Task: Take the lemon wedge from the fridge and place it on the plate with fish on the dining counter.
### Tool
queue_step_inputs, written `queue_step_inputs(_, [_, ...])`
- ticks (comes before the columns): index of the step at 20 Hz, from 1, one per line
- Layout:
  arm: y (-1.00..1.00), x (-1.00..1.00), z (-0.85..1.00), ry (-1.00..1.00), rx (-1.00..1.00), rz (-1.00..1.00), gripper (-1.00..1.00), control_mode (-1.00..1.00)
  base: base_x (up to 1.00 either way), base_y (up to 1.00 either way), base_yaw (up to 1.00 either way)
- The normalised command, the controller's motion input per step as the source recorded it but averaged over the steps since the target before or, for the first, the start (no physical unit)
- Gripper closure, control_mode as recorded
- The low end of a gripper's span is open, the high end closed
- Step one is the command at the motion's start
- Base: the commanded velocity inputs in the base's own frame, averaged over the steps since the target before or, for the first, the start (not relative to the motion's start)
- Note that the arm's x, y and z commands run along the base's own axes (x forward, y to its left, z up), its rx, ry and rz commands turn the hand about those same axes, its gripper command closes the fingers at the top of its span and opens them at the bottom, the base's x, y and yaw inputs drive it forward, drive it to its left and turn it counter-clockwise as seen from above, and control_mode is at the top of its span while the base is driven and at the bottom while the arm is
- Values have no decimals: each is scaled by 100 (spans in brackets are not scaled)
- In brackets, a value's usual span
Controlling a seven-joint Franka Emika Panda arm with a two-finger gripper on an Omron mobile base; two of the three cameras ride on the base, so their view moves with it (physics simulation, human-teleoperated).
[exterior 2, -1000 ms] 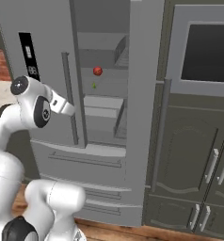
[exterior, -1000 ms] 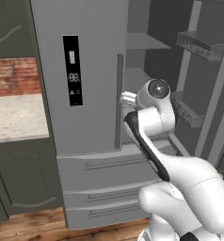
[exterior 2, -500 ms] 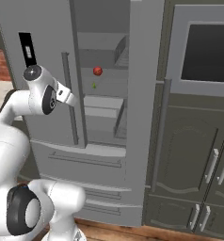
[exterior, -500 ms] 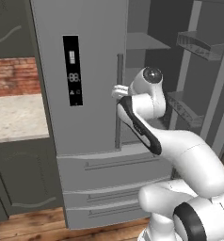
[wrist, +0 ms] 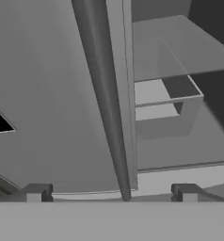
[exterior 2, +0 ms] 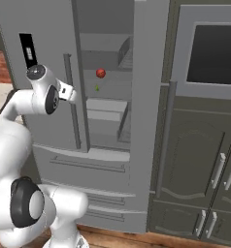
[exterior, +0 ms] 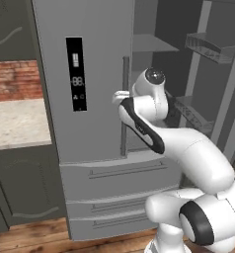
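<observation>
Fridge (exterior 2: 44,29) compartment on the right side stands open, its door (exterior 2: 149,97) swung out edge-on in the right base view, while the left door with the black display panel (exterior: 76,74) is closed. Inside the open compartment, a small red round fruit (exterior 2: 101,73) sits on an upper shelf, and just below and slightly left of it lies the lemon wedge (exterior 2: 97,88), a tiny yellow-green speck resting apart from the fruit. Lower in the same compartment a pale drawer bin (exterior 2: 106,109) sits on the next shelf; what it holds cannot be told. In the left base view the swung-out door shows wire-like bins (exterior: 211,47) along its inner face, their contents unclear. The gripper (wrist: 111,190) hovers in front of the closed left door's vertical bar handle (wrist: 107,103), with the handle running up between its two dark fingertips (wrist: 36,191); the jaws are spread wide and pinch nothing. The hand is outside the compartment, well apart from the wedge. Below the doors are the fridge's bottom drawers (exterior: 119,173), all closed.
</observation>
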Motion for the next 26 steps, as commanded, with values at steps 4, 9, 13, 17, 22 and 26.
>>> queue_step_inputs(4, [-19, 80, 0, -2, 0, 0, -100, -100, 0, 0, 0])
queue_step_inputs(9, [-6, 95, -6, 0, 0, 0, -100, -100, 0, 0, 0])
queue_step_inputs(13, [24, 91, -15, 0, 0, 0, -100, -100, 0, 0, 0])
queue_step_inputs(17, [42, 70, -21, 0, 0, 0, -100, -100, 0, 0, 0])
queue_step_inputs(22, [19, 20, -3, 0, 0, 1, 100, -100, 0, 0, 0])
queue_step_inputs(26, [0, 0, 0, 0, 0, 0, 100, -100, 0, 0, 0])
